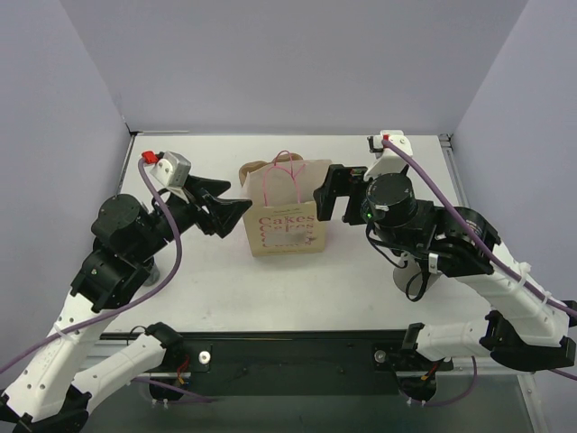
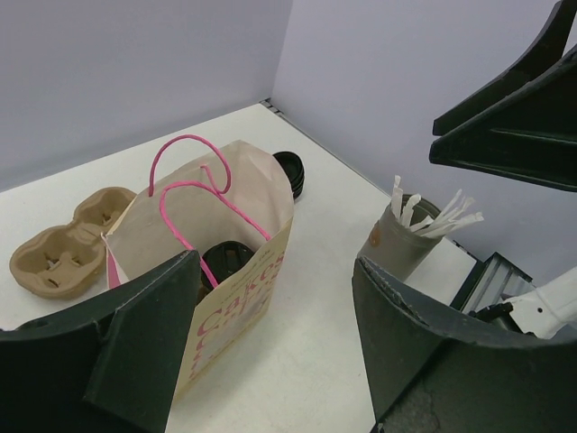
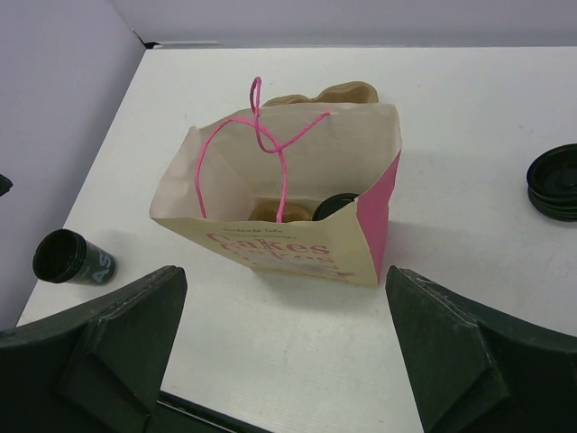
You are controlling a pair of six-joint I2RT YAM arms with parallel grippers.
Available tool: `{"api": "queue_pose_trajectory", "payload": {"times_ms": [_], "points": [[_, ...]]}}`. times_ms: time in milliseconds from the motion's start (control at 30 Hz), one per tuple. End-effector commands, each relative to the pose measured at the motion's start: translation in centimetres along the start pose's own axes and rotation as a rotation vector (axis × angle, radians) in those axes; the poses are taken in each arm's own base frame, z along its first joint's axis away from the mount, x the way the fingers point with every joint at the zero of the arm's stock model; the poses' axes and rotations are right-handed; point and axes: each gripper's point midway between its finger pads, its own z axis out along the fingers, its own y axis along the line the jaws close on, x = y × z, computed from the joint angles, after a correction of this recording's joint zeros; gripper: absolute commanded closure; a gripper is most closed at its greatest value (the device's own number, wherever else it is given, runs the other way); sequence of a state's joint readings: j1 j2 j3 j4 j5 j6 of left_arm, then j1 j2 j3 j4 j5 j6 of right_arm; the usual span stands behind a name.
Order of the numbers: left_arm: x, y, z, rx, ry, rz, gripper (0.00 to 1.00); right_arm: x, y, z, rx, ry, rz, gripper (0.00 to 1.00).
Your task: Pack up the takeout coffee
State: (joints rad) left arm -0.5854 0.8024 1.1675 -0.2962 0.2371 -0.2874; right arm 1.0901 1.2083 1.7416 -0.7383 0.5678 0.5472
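Your brown paper bag [image 1: 284, 212], pink handles, printed "Cakes"; inside it, black lidded cup [image 2: 225, 257]. Left end effector [image 2: 275, 266], right end effector [image 3: 284, 275]: apart.

Matt kraft-paper bag [image 3: 279, 248], pink cord handles [image 3: 263, 133], rough brown pulp tray [image 2: 63, 248], seemingly plastic black cup lid [image 3: 335, 206].

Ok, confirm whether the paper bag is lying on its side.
No, the paper bag stands upright, its open mouth facing up.
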Motion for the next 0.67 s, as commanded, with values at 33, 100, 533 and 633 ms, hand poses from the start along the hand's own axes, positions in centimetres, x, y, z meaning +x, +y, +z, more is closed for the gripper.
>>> {"api": "queue_pose_trajectory", "payload": {"times_ms": [33,100,533,633], "points": [[-1.55,-0.63,0.03,0.029,-0.072,-0.010,0.22,-0.57,-1.24,-0.27,0.053,-0.039,0.020,0.00],[-1.59,-0.61,0.03,0.028,-0.074,-0.009,0.22,-0.53,-1.36,-0.20,0.059,-0.039,0.020,0.00],[-1.86,-0.26,-0.25,0.007,-0.085,0.018,0.22,-0.43,-1.18,0.10,0.065,-0.036,0.020,0.00],[-1.81,-0.26,-0.22,0.008,-0.082,0.020,0.22,-0.35,-1.16,0.17,0.066,-0.034,0.018,0.00]]}}
